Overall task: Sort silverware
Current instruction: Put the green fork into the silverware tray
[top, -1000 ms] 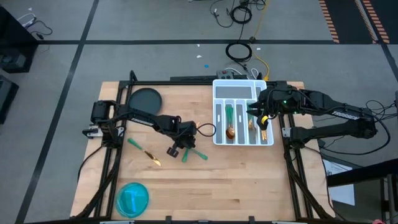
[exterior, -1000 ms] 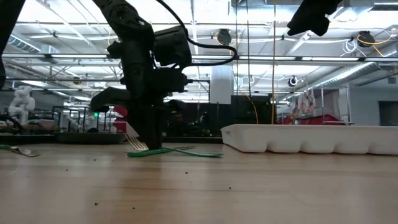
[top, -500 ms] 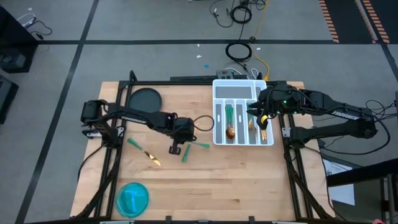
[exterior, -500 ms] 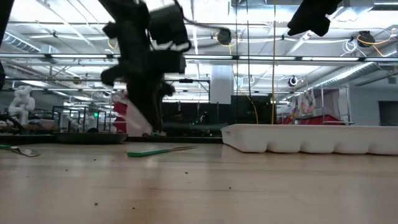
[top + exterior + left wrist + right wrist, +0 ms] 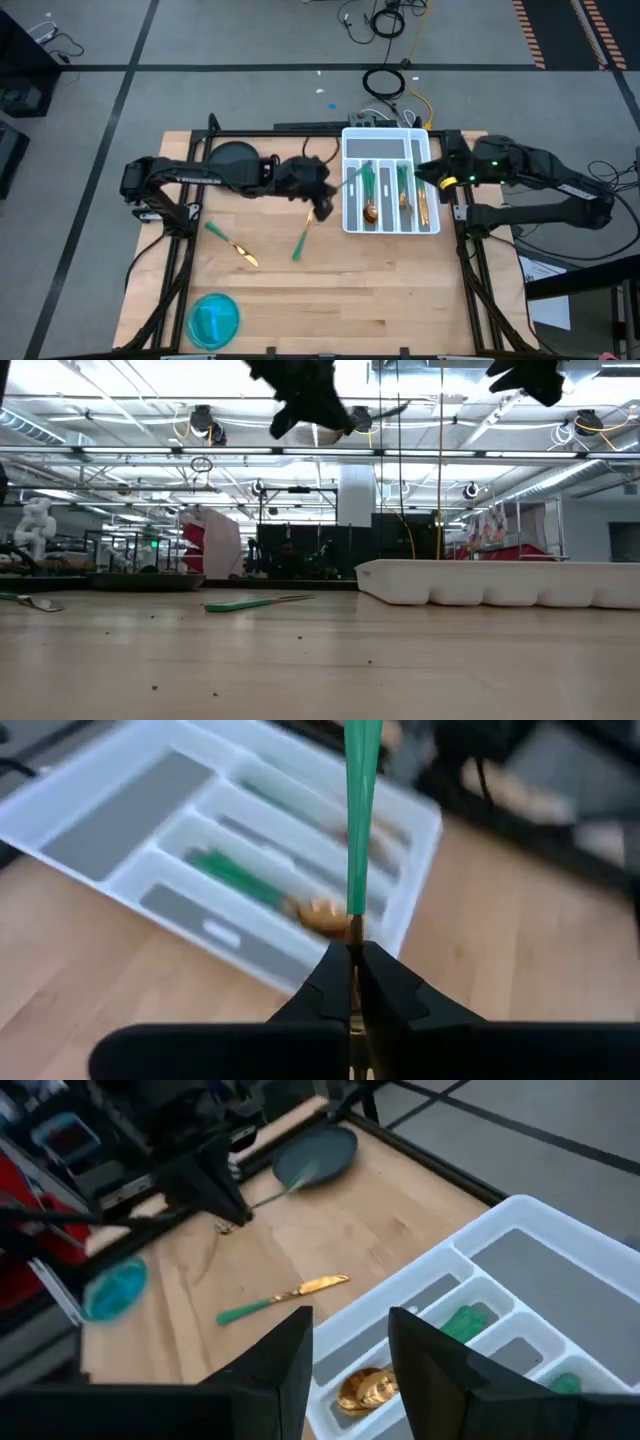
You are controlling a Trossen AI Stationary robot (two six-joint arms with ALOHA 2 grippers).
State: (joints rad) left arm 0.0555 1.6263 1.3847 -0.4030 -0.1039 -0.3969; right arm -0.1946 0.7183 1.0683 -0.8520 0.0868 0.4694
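Now, starting from the left, a blue bowl (image 5: 213,319) is sitting at the front left corner of the table (image 5: 380,300), and a dark round plate (image 5: 233,158) near its back left corner. One gold-headed piece with a green handle (image 5: 231,242) is lying near the left edge, and a second piece (image 5: 302,240) is lying nearer the middle, both not yet sorted.

The left gripper (image 5: 318,196) is hanging high above the table, just beside the left wall of the white tray (image 5: 351,140), and it is pinching a fork (image 5: 360,815) tightly near its head, with the green handle pointing toward the tray. Because the grip is far from the middle, I think the fork could swing or slip out. It could also land across a divider or in a wrong compartment.

At the right edge, the right gripper (image 5: 350,1350) is waiting over the tray, its fingers half apart and holding nothing. Both arms are near, so they could collide.
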